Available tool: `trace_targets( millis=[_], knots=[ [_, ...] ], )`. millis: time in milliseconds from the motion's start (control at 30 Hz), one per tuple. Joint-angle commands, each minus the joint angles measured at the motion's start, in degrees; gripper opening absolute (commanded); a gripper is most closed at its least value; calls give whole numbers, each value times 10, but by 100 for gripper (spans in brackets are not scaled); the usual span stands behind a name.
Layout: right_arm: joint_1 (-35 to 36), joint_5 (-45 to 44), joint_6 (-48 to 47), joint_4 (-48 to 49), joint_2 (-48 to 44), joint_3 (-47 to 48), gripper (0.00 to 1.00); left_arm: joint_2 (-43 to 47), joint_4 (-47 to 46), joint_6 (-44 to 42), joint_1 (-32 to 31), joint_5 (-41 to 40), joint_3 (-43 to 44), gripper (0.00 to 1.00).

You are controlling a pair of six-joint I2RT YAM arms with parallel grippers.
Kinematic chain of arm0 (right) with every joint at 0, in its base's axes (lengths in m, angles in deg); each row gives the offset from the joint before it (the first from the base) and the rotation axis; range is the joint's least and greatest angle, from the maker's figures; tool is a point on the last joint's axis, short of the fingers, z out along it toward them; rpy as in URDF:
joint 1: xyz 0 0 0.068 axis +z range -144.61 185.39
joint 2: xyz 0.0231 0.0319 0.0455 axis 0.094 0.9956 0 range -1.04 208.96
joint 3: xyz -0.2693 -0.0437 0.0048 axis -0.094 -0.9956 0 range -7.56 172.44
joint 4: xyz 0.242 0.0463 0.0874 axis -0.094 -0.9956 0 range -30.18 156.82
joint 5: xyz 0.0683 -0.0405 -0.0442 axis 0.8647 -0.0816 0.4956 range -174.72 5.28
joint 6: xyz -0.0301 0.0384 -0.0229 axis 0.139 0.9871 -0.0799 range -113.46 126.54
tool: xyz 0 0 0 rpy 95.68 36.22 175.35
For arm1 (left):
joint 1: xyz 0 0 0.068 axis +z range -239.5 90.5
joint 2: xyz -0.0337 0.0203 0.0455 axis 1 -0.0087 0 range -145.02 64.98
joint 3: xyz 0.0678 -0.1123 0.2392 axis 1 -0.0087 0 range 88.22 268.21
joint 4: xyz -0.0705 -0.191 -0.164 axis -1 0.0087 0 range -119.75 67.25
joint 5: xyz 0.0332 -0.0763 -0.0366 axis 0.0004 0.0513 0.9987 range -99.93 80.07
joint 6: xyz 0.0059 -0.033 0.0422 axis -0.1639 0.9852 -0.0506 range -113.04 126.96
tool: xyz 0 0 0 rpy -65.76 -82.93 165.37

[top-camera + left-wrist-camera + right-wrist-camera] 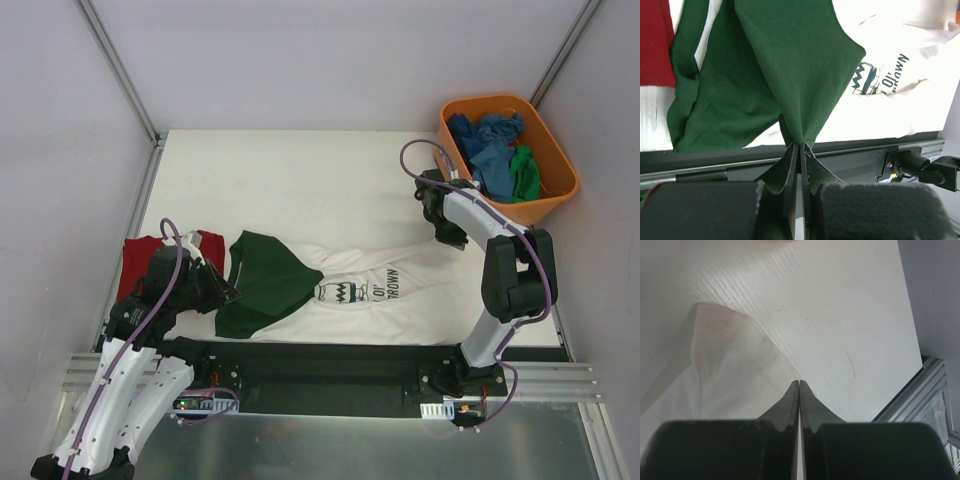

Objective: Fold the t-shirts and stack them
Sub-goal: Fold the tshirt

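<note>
Desk (300, 170) carrying the white t-shirt (400, 308), which lies drawn out lengthwise with its black print (365, 291) facing up and its dark green panel (265, 285) gathered at the left end. Red t-shirt (140, 262) lies flat just left of the white t-shirt, close beside the green panel. Orange tub (500, 100), holding a blue shirt (488, 150) and a green shirt (525, 175), stands beyond the white t-shirt's right end.

Left fingers (790, 170) are pressed together on a peak of the green cloth. Right fingers (812, 410) are pressed together on a thin edge of white cloth at the opposite end. The garment thus spans two small pinches.

Likely failures, as judged: the right pinch holds little cloth, so a firm pull could let the edge slip free. Unequal pull from the two ends could skew the print and leave a crooked fold. The bunched green panel could crease under the fold. A sweep leftward could drag across the red t-shirt and rumple it.
</note>
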Motion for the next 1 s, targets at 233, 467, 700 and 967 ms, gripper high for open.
trace_targets(
  millis=[233,467,700,967],
  knots=[
    [9,62,-3,7,35,81,33,7,32,35,0,-10,-35,0],
    [13,91,4,-14,106,138,42,13,38,35,0,-20,-35,0],
    [13,81,20,-22,126,110,40,11,44,35,0,-28,-34,0],
    [9,30,35,-43,99,86,15,12,44,35,1,-30,-28,0]
  ],
)
